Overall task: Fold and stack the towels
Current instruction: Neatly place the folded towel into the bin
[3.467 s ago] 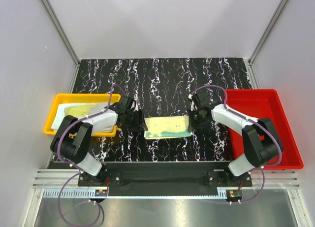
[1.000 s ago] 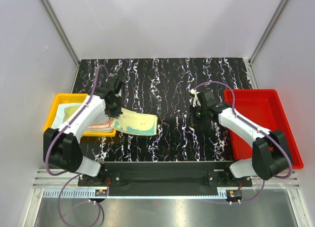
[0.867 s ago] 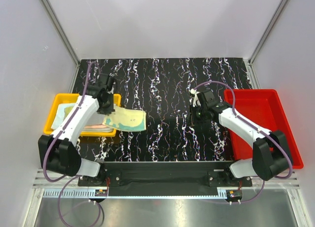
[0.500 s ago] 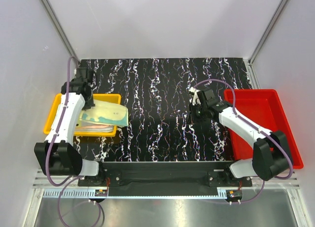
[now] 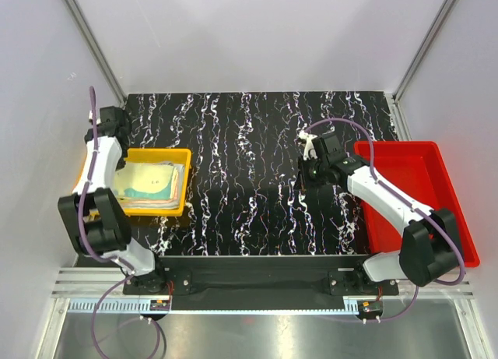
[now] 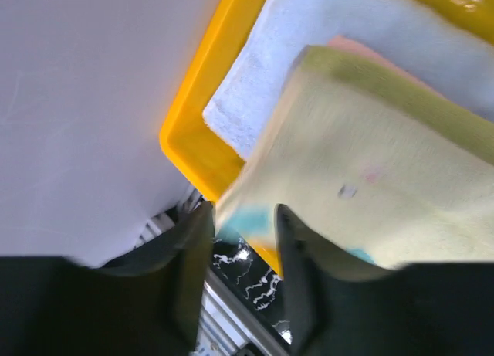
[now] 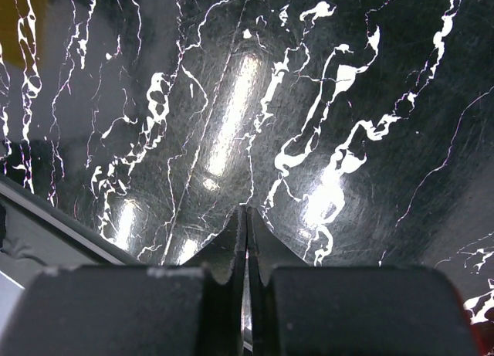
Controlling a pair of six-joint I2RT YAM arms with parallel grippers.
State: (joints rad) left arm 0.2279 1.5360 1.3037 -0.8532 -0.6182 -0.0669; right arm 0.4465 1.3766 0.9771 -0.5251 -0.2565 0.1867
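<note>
A folded yellow-green towel point(image 5: 152, 180) lies on top of the stack in the yellow tray point(image 5: 156, 151). In the left wrist view the towel point(image 6: 370, 163) covers a pink towel point(image 6: 349, 45) and a white towel point(image 6: 309, 32) inside the tray point(image 6: 193, 116). My left gripper point(image 5: 111, 153) is at the tray's left end. Its jaws stand apart point(image 6: 243, 252), with the towel's corner at the fingertips. My right gripper point(image 5: 307, 172) is shut and empty, low over the black marbled table point(image 5: 249, 133), as the right wrist view shows point(image 7: 247, 221).
A red tray point(image 5: 405, 188) stands at the right of the table, beside my right arm. White walls close in the left, back and right sides. A metal rail runs along the near edge.
My left arm carried the yellow-green towel from the table's middle leftward into the yellow tray, and its jaws now stand apart. My right gripper lifted off the towel and stayed mid-table.
</note>
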